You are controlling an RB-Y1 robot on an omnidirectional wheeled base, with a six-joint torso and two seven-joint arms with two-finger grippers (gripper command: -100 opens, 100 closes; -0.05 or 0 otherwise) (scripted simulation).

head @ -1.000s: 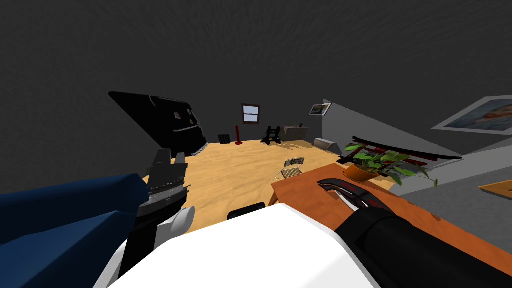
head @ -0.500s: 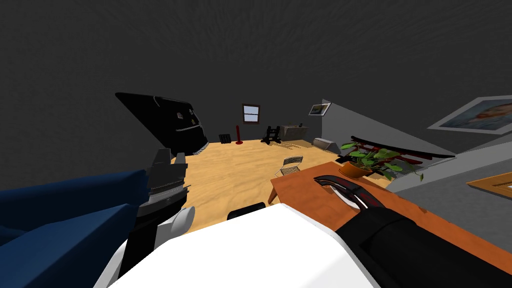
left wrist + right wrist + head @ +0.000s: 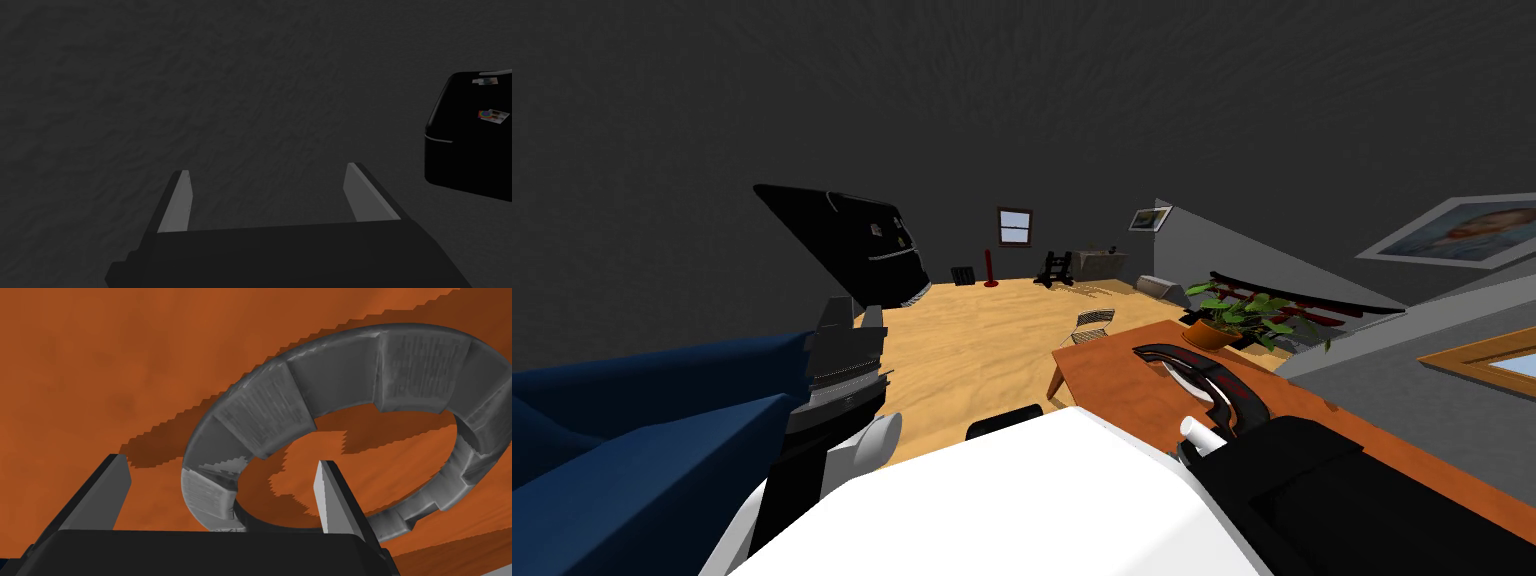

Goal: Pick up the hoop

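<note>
The hoop (image 3: 265, 413) is a thick grey segmented ring lying flat on the orange-brown table (image 3: 100, 363). My right gripper (image 3: 221, 463) is open and straddles the ring's near rim, with one finger outside it and the other finger (image 3: 327, 493) inside the hole. In the head view the hoop (image 3: 1202, 375) looks dark with red patches on the table (image 3: 1112, 390) at my right. My black right forearm (image 3: 1302, 480) covers its near end. My left gripper (image 3: 852, 315) is raised at my left, and its wrist view shows it (image 3: 267, 170) open and holding nothing.
A potted plant (image 3: 1227, 325) stands at the table's far end, just beyond the hoop. A blue sofa (image 3: 632, 430) is close on my left. A large black cabinet-like block (image 3: 862, 250) and a wire chair (image 3: 1092, 328) stand across the wooden floor (image 3: 982, 340).
My head view has swung, so the table, plant and wall pictures slid left in the picture. The right forearm has drawn back along the hoop, and a white wrist part now shows.
</note>
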